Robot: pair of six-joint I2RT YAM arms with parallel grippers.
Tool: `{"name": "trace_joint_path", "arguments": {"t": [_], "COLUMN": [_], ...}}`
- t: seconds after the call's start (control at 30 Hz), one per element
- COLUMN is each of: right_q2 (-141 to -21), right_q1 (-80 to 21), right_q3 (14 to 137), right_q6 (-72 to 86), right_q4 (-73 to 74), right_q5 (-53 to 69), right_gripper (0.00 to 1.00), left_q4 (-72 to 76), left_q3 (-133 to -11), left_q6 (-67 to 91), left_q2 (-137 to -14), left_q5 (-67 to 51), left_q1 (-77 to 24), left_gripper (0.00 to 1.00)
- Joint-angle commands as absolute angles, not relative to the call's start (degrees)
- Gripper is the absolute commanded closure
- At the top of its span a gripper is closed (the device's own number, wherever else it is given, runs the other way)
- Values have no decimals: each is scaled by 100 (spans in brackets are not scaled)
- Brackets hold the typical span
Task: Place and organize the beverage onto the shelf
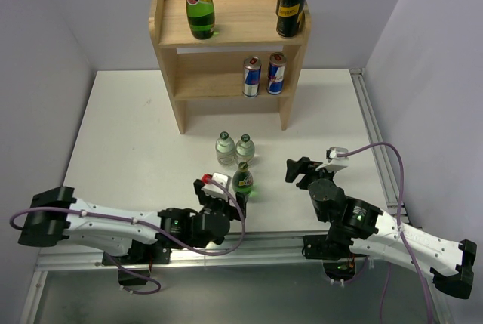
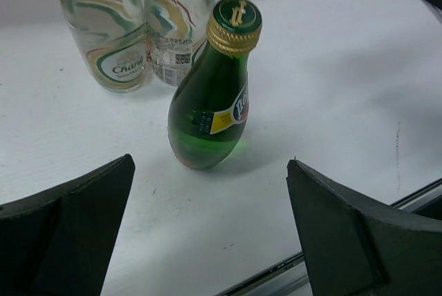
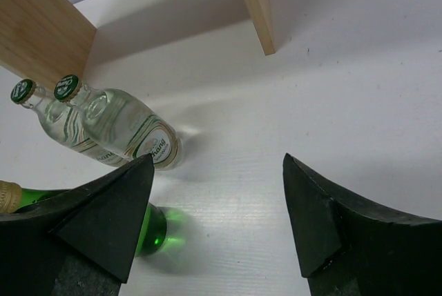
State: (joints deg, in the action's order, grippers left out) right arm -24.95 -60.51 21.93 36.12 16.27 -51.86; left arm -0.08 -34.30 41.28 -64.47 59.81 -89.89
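A small green bottle with a gold cap (image 1: 242, 178) (image 2: 210, 103) stands upright on the white table, just ahead of my left gripper (image 1: 223, 192) (image 2: 210, 234). That gripper is open wide, and the bottle is beyond its fingertips, not between them. Two clear bottles with green caps (image 1: 225, 148) (image 1: 244, 147) (image 2: 110, 34) stand right behind it. My right gripper (image 1: 298, 169) (image 3: 217, 227) is open over bare table to the right of the bottles, holding nothing. The green bottle's base (image 3: 148, 230) shows past its left finger. The light-wood shelf (image 1: 245, 28) stands at the back.
The shelf's top tier carries a tall green bottle (image 1: 200, 3) and two black cans (image 1: 292, 3). Two blue-and-silver cans (image 1: 251, 76) (image 1: 276, 73) stand on the lower tier. The shelf's leg (image 3: 255, 6) appears in the right wrist view. A metal rail (image 1: 377, 143) runs along the table's right edge.
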Motion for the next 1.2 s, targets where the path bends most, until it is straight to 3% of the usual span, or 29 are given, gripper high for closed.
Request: {"name": "trace_joint_path", "arguments": {"t": [0.0,0.87,1.17], "right_q2": [-2514,-2619,-2654], "right_q1": [-6073,-6073,-6082], "right_q3": [2162,2171,2180], "right_q6": [3639,3612,3586], "right_q4": [1494,1468,1441], "right_q5": [-5370,-5300,-5300], "right_gripper": [18,18,18], "left_q4": [1168,5000,5335], "left_q3": [-3235,-3164,-3392], "left_q6": [4193,2909,2856], "left_q2": [-6889,-9869,-10415], "left_q5": [6029,5406,5502], "left_q1": [-9026,-7726,-7515], "left_gripper": [1,3,16]}}
